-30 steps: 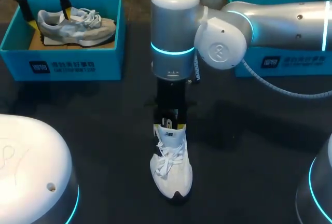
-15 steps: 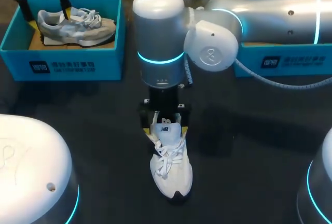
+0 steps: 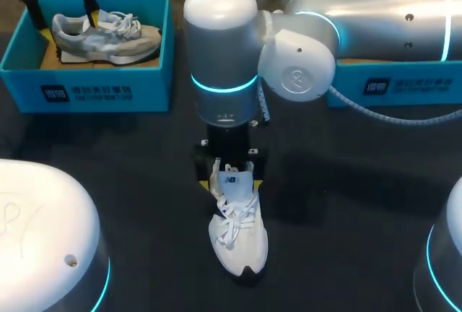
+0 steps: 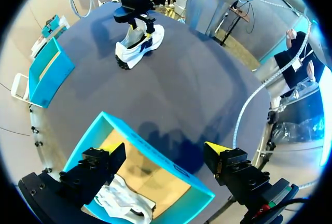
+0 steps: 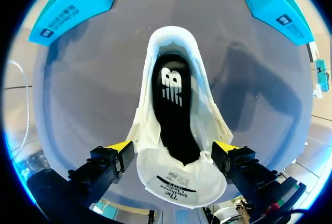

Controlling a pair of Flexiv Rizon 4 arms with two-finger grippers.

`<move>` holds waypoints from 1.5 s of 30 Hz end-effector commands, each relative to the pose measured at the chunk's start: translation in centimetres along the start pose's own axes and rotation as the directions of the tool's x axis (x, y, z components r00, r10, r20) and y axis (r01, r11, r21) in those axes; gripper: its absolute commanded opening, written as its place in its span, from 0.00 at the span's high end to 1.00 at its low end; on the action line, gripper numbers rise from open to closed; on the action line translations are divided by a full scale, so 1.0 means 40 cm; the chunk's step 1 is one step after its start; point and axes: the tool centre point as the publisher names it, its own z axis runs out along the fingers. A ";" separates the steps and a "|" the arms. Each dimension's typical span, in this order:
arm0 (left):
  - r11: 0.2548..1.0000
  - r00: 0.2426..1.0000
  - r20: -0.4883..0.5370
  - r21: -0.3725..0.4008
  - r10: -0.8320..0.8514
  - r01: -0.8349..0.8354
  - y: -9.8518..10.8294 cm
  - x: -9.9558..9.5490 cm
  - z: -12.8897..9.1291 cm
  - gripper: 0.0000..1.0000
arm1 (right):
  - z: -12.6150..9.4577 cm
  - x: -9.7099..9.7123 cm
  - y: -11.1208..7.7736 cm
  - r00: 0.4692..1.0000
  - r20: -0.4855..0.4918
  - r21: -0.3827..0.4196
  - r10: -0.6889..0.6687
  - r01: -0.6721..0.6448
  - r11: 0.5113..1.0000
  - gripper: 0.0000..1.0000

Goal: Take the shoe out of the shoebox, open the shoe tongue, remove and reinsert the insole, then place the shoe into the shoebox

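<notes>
We see the white shoe [image 3: 237,234] standing on the dark table [image 3: 346,204] in the lower middle of the head view. Its toe points toward the bottom edge of the frame and its laces are loose. Our right arm comes in from the upper right and bends down over the shoe's rear part, so the right gripper [image 3: 232,170] sits just below the middle of the frame.

Its fingers [image 5: 110,163] stand wide apart, one on each side of the tongue [image 5: 180,183] and close beside it. We cannot tell whether either tip touches it, and as far as we can see nothing is gripped between them. In the right wrist view the tongue lies folded open under the gripper, with its inner face and printed label turned up. Ahead of it the shoe's mouth gapes, and the black insole [image 5: 174,110] lies flat inside.

Our left gripper [image 3: 68,27] hangs over the blue shoebox [image 3: 86,92] in the upper left of the head view. The left wrist view shows its fingers [image 4: 96,167] spread wide above the box's corner wall, holding nothing. A grey shoe [image 3: 108,37] lies inside that box, its toe toward the right of the frame. A second shoebox [image 3: 393,88] of the same blue stands in the upper right, largely hidden behind our right arm. Both boxes are well apart from the white shoe.
</notes>
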 end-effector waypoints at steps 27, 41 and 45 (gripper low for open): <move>1.000 1.000 -0.003 -0.003 0.000 0.000 0.000 0.000 -0.002 0.00 | -0.070 -0.014 -0.239 0.990 -0.081 -0.046 0.119 -0.123 0.991 0.00; 1.000 1.000 -0.003 -0.003 0.000 0.000 0.000 0.000 -0.002 0.00 | -0.088 -0.006 -0.212 0.997 -0.032 -0.080 0.069 -0.071 0.994 0.61; 1.000 1.000 -0.003 -0.003 0.000 0.000 0.000 0.000 -0.002 0.00 | -0.073 -0.008 -0.176 0.999 -0.036 -0.074 0.029 -0.032 0.997 0.62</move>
